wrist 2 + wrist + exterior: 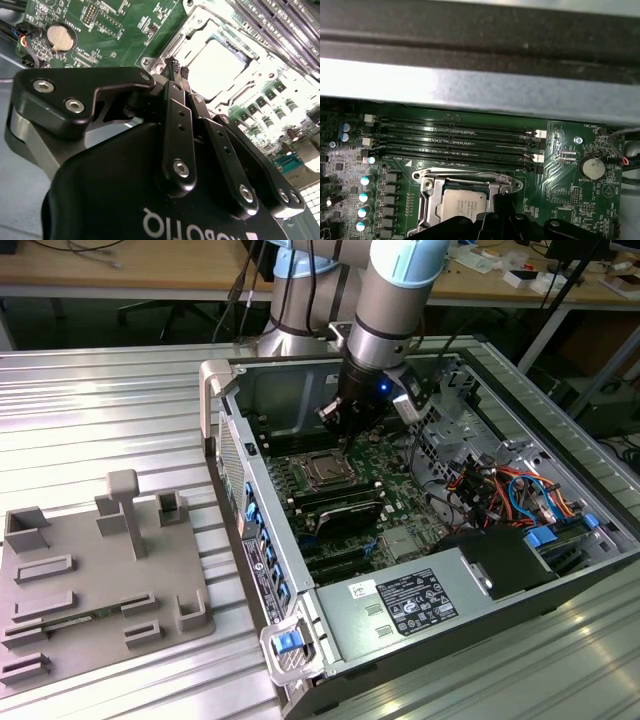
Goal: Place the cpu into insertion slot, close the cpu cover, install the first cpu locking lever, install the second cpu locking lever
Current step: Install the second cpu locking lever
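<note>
Chip seated in socket, cover down | gripper clenched at socket corner, grasping nothing visible | 2 levers likely thin, stiff, springy; best pressed at their ends

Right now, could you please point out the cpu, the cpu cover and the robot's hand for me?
cpu (pixel 462 204): first wrist view, on its silvery metal top.
cpu cover (pixel 431 197): first wrist view, on the frame's side bar beside the chip.
hand (pixel 176 67): second wrist view, at the closed fingertips by the cover's corner.
</note>
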Controlling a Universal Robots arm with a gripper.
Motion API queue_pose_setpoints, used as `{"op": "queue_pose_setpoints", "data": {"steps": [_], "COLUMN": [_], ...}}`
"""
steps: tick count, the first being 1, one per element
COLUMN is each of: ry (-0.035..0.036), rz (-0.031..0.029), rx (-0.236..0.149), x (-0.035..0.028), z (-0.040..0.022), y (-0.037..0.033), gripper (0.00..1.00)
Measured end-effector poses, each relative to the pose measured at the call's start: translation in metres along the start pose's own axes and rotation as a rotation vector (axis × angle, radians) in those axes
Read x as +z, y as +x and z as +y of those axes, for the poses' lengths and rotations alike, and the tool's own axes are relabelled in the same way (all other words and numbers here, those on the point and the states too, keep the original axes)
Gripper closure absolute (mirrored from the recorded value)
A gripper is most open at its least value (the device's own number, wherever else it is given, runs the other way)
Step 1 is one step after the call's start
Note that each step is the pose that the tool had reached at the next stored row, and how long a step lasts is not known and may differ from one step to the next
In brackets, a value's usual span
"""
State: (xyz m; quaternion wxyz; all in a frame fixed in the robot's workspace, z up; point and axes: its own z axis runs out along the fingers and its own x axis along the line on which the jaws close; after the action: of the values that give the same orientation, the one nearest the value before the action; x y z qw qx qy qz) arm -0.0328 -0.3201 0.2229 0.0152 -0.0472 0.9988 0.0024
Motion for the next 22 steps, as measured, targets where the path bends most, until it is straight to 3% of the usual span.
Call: {"op": "queue_pose_setpoints", "data": {"steps": [8,17,22], "ry": [0.0000,0.0016,0.0030], "rz": [0.0000,0.0003,0.0003], "rx": [0.000,0.000,0.000], "x": [-0.0001,-0.0014,-0.0028], "z": [-0.0099,-0.0104,-0.0139], "y": [0.0009,-0.0004,-0.0002], "gripper": [0.89,0.89,0.89]}}
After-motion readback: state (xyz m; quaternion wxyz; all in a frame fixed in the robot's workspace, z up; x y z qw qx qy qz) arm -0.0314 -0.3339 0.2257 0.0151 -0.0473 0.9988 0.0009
